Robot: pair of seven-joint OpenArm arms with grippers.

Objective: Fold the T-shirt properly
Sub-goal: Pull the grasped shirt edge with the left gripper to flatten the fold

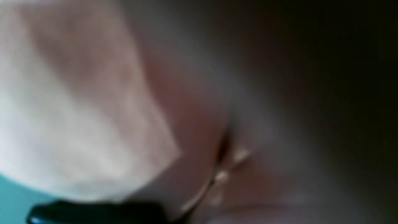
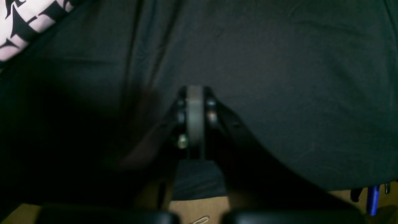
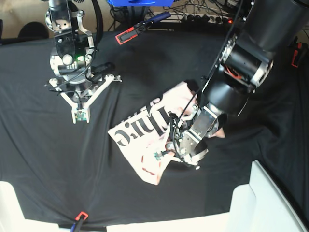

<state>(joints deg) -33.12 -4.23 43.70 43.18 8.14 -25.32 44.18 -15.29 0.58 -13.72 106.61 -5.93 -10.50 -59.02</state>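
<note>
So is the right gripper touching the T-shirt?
Apart. In the base view the right gripper sits over bare black cloth, with a clear strip of cloth between it and the T-shirt; its jaws are shut on nothing.

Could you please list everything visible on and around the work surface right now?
T-shirt: one, pale pink with black lettering, bunched at centre.
Black cloth: one, covering the table.
Clamps: several, blue and red-tipped, at the cloth's edges.
White bins: two, near corners.
Cables: dark tangle, far edge.
Left gripper: shut on the T-shirt.
Right gripper: shut, empty, over bare cloth.
</note>
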